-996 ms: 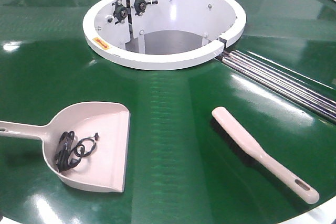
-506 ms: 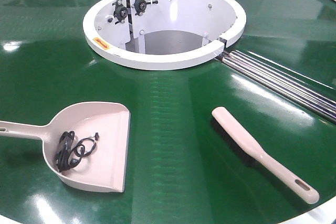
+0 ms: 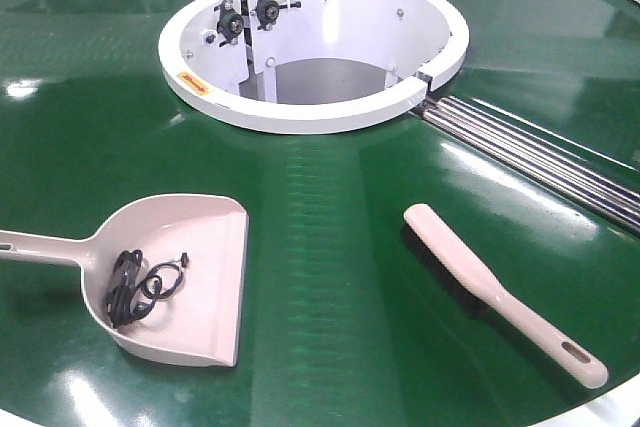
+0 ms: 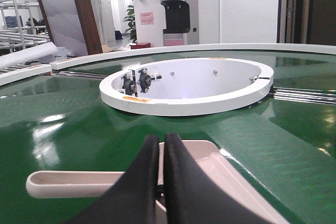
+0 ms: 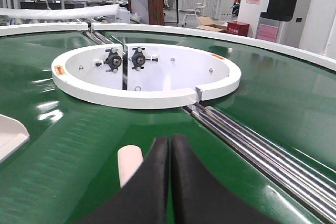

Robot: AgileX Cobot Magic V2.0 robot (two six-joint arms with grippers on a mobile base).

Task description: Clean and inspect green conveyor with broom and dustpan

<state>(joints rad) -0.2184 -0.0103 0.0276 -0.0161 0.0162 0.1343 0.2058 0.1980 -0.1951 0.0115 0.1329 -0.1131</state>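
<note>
both pairs of jaws are pressed together with nothing between them: the left gripper (image 4: 160, 153) shows its black fingers meeting low in the left wrist view, and the right gripper (image 5: 169, 153) does the same low in the right wrist view. neither gripper appears in the front view, which alone takes in the whole layout on the green conveyor (image 3: 330, 247): the dustpan (image 3: 180, 277) lies at lower left with its handle reaching the left edge and its flat lip toward the centre, and the broom (image 3: 500, 292) lies at lower right, well apart from it, slotted handle end toward the lower right corner. only this view shows the whole of the black rings and cord (image 3: 140, 285) lying inside the pan. the left wrist view sees the pan's handle and much of its body behind the fingers; the right wrist view sees only the broom's rounded tip left of the fingers and a corner of the pan at the left edge. the white hub (image 3: 312, 47) sits at upper centre, with metal rollers (image 3: 540, 162) running off to the right. small orange labels on the hub rim are too small to read.
</note>
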